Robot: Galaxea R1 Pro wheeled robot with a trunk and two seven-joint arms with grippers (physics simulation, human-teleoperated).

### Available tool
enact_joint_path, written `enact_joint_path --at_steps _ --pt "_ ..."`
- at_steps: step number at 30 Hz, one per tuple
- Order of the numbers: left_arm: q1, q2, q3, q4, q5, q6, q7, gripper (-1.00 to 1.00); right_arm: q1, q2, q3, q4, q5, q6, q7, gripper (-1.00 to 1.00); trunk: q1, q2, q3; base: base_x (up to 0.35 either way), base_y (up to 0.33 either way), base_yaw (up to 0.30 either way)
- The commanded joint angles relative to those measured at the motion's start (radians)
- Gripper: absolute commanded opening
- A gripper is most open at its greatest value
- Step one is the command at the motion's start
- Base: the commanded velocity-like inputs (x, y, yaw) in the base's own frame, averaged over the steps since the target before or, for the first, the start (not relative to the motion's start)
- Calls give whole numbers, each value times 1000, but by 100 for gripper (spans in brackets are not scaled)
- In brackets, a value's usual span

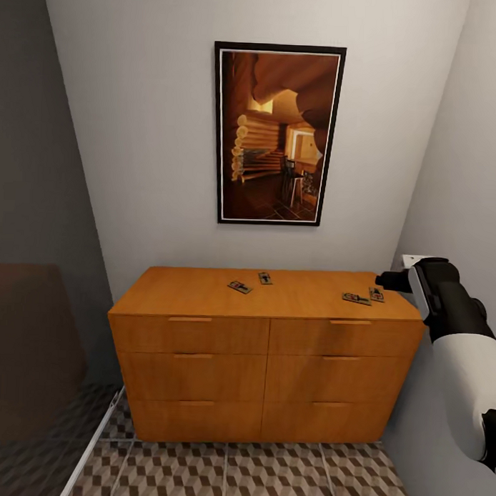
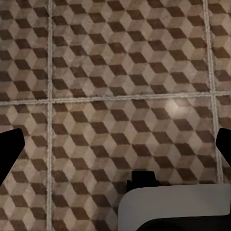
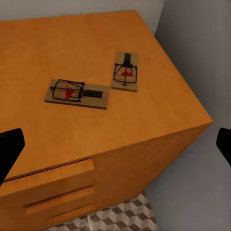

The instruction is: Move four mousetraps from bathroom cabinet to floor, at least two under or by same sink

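Observation:
Four mousetraps lie on the flat top of the orange-brown cabinet point(image 1: 203, 293). Two rest near the middle point(image 1: 239, 286) point(image 1: 265, 278) and two near the right end point(image 1: 356, 298) point(image 1: 376, 295). The right wrist view shows the right-end pair close up as small wooden boards with dark wire, one point(image 3: 77, 93) beside the other point(image 3: 126, 71). My right gripper point(image 1: 391, 280) point(image 3: 116, 147) hovers open just off the cabinet's right end, above and short of that pair, holding nothing. My left gripper point(image 2: 116, 146) is open over the cube-patterned bathroom floor point(image 2: 115, 72), also holding nothing.
The cabinet stands against a white back wall under a framed picture point(image 1: 277, 134). A grey side wall point(image 1: 464, 212) runs close along its right end, beside my right arm. A dark panel point(image 1: 33, 269) closes off the left. Patterned floor tiles point(image 1: 240, 476) lie in front of the drawers.

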Motion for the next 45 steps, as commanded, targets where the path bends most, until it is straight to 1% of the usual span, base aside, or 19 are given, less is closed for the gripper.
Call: enact_joint_path --at_steps 1,9,23,37,45 --pt "0 0 1 -1 -1 -2 -1 100 -1 0 0 -1 1 4 -1 100 0 -1 -1 0 0 0" --pt "0 0 1 -1 -1 -1 -1 100 -1 0 2 -1 0 4 -2 100 0 -1 -1 30 0 0" --pt "0 0 1 -1 -1 -1 -1 100 -1 0 2 -1 0 4 -2 100 0 -1 -1 160 0 0" --pt "0 0 0 0 -1 -2 -1 100 -1 0 3 5 1 4 -1 100 0 -1 -1 15 0 0" --pt "0 1 0 26 -2 -6 -1 100 -1 -2 1 37 4 3 0 100 0 -1 -1 0 0 0"
